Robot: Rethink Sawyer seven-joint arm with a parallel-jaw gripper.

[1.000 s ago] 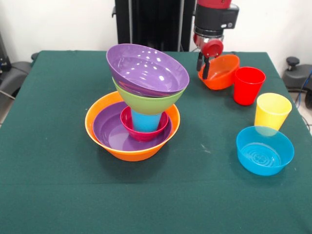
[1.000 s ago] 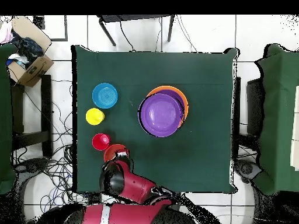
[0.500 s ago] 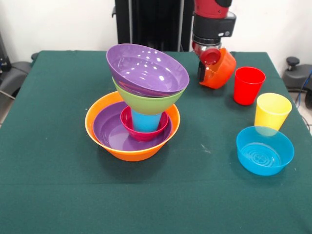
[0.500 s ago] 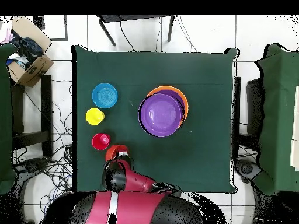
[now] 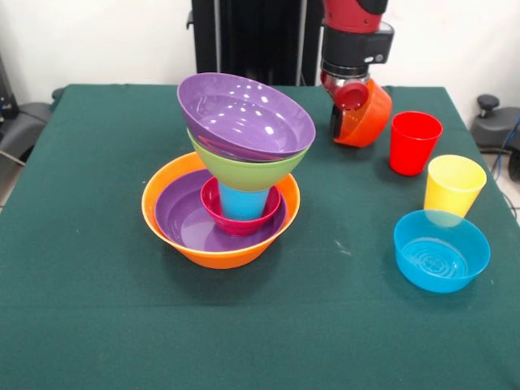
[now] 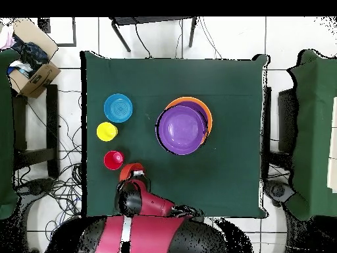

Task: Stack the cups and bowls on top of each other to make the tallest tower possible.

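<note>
We hold the small orange bowl (image 5: 366, 115) clamped in our jaws at two o'clock; the tilted tower (image 5: 234, 162) could topple when loaded.

**Cups in a line beside the tower**

Looking straight down, we take the purple bowl (image 6: 180, 129) topping the tower as our landmark; an orange rim (image 6: 201, 105) peeks out behind it. Well to its left on the green table (image 6: 237, 99) sit the blue bowl (image 6: 118, 108), yellow cup (image 6: 106, 132) and red cup (image 6: 113, 159) in a line. Below-left of it, the small orange bowl (image 6: 129, 170) touches the red arm (image 6: 148, 204). A cardboard box (image 6: 29, 66) lies off the table, far upper left.
</note>
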